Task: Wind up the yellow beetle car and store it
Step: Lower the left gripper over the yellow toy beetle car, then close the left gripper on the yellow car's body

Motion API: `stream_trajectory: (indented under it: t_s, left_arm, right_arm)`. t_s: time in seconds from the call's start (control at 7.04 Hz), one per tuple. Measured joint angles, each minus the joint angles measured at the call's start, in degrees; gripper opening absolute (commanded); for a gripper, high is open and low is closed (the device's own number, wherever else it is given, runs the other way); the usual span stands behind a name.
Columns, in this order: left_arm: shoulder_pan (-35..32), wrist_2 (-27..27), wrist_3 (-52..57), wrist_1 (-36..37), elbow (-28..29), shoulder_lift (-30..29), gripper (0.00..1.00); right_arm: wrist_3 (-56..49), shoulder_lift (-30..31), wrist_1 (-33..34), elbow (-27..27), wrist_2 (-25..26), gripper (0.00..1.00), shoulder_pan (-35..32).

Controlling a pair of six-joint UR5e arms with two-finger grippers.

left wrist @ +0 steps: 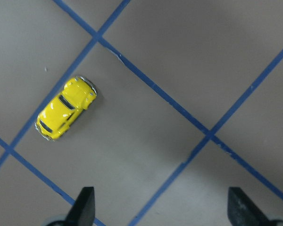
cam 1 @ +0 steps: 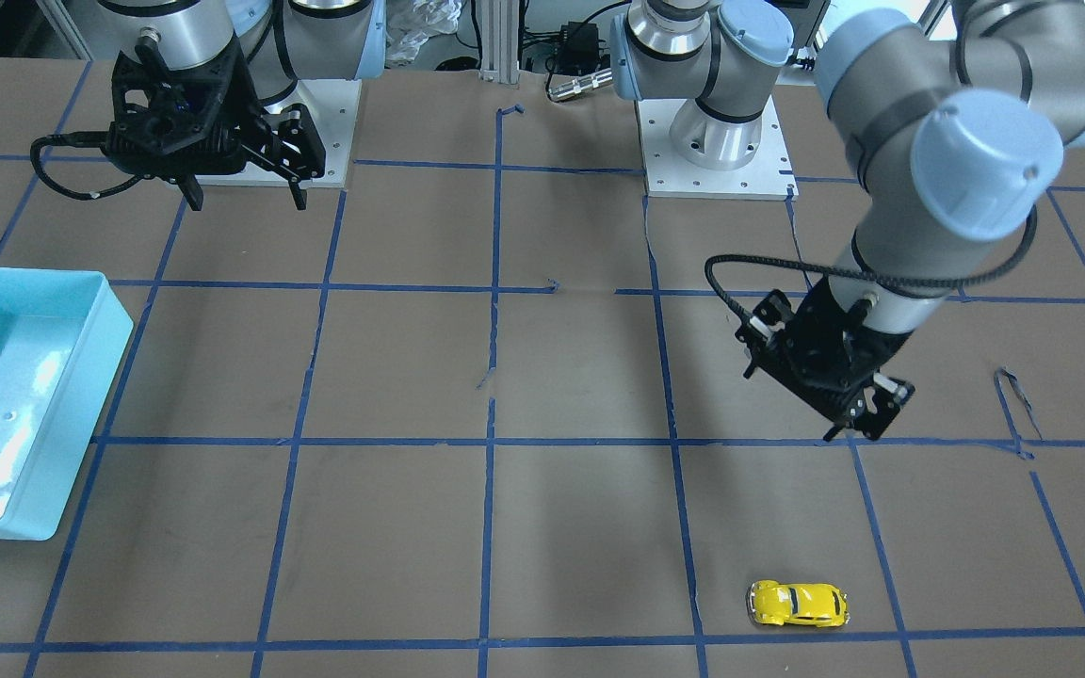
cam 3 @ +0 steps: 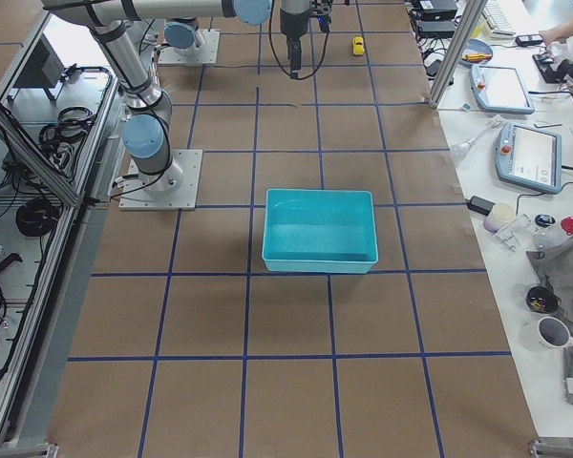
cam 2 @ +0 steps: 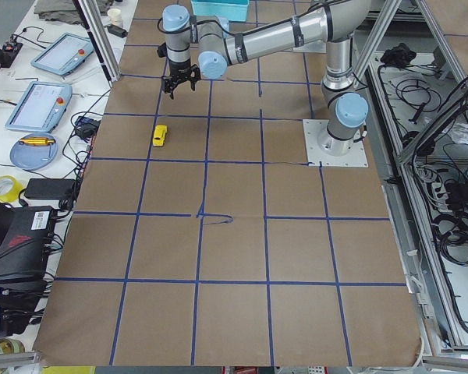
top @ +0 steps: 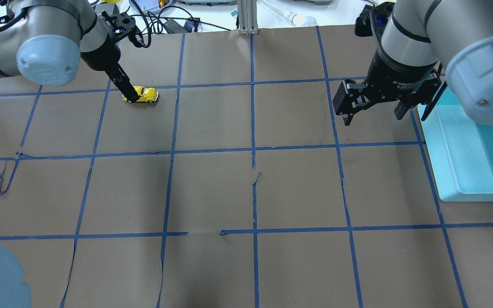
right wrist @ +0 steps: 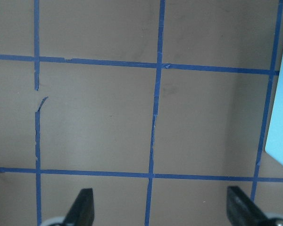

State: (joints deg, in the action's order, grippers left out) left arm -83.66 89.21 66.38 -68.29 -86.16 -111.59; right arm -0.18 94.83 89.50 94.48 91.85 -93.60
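Left pincer [left wrist: 162, 207] and right pincer [right wrist: 160, 207] wide apart, empty — yellow beetle car [left wrist: 66, 114] untouched

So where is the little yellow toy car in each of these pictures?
Front-facing: yellow beetle car, lower right, just above a blue tape line.
Overhead: upper left, partly behind the left gripper.
Exterior left: upper left quarter.
Exterior right: top edge, right of centre.
Left wrist: upper left, lying diagonally.
Right wrist: not in it.
Shared landmark: the turquoise bin, on the robot's right, far from the car.
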Motion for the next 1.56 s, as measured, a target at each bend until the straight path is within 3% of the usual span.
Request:
stream_trajectory:
  t_s: [0.43, 0.71, 1.42, 1.56]
  left_arm:
    - [1.40, 0.28, 16.13, 0.83, 13.36, -14.81, 1.00]
    - [1.55, 0.66, 21.38, 0.61, 18.56, -20.88, 1.00]
    - [1.50, 3.39, 29.82, -3.66, 19.25, -24.10, 1.00]
    - [1.49, 3.36, 30.60, -3.85, 19.12, -24.15, 0.85]
  right_arm:
    - [0.00, 0.00, -0.03, 0.00, 0.24, 1.00, 0.00]
    - [0.00, 0.00, -0.03, 0.00, 0.34, 1.00, 0.00]
    - [0.00, -0.01, -0.03, 0.06, 0.35, 1.00, 0.00]
    - [0.00, -0.03, -0.03, 0.07, 0.35, 1.00, 0.00]
